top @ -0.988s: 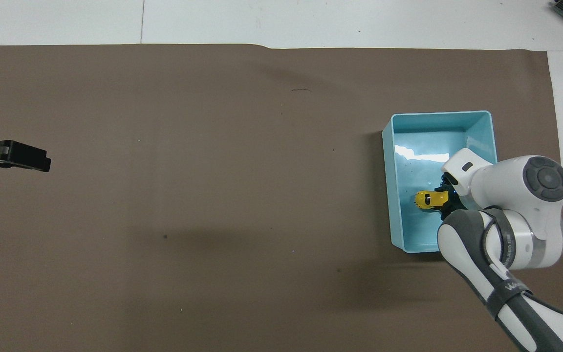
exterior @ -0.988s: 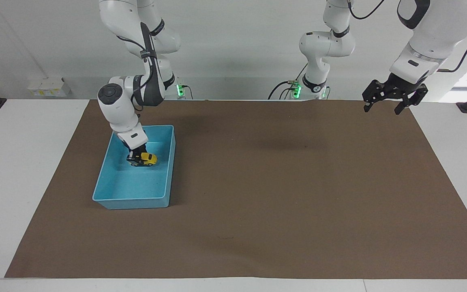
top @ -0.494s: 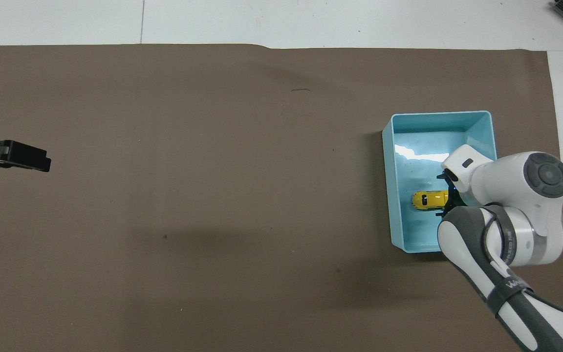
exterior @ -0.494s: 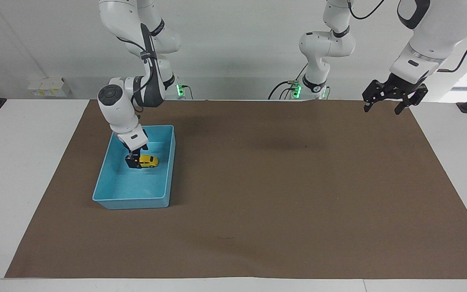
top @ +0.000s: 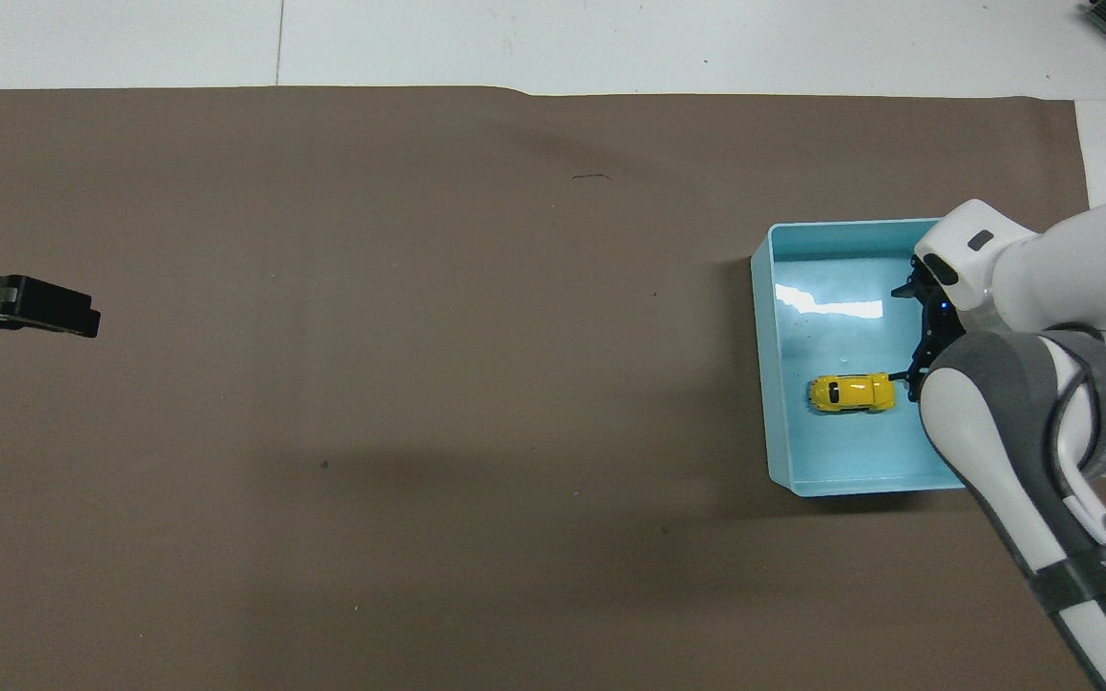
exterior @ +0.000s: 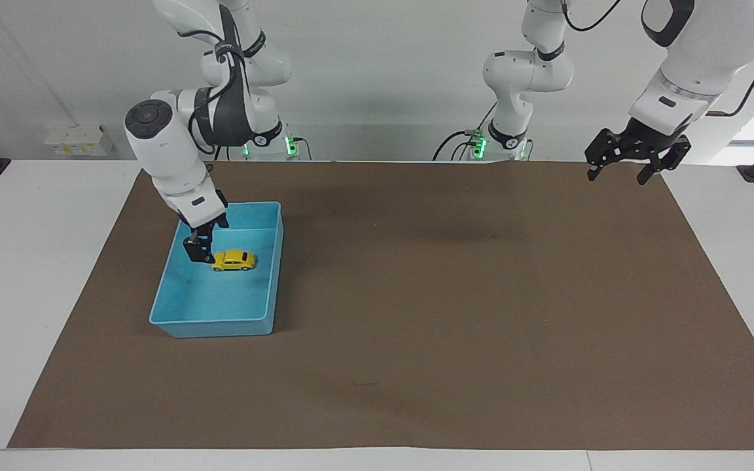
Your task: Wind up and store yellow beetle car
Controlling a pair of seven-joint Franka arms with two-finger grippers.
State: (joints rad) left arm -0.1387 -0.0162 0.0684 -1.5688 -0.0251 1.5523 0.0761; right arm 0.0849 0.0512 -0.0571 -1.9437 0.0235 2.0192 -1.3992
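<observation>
Yellow beetle car (exterior: pixel 233 260) loose in blue tray (exterior: pixel 266 288); right claw (exterior: pixel 199 251) spread above it, left claw (exterior: pixel 620 165) spread, idle.

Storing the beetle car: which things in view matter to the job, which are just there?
Job:
- yellow beetle car, lying in the tray
- light-blue tray
- right gripper, open, over the tray beside the car

Just there:
- brown mat
- left gripper, open, waiting at its end

The brown mat (exterior: pixel 455 314) lies open from the light-blue tray (exterior: pixel 233 324) to the left arm's end. Inside the tray, the yellow beetle car (exterior: pixel 233 260) leaves bare floor on its side farther from the robots. The right gripper (exterior: pixel 199 251) hangs over the tray, seemingly just clear of the car.
</observation>
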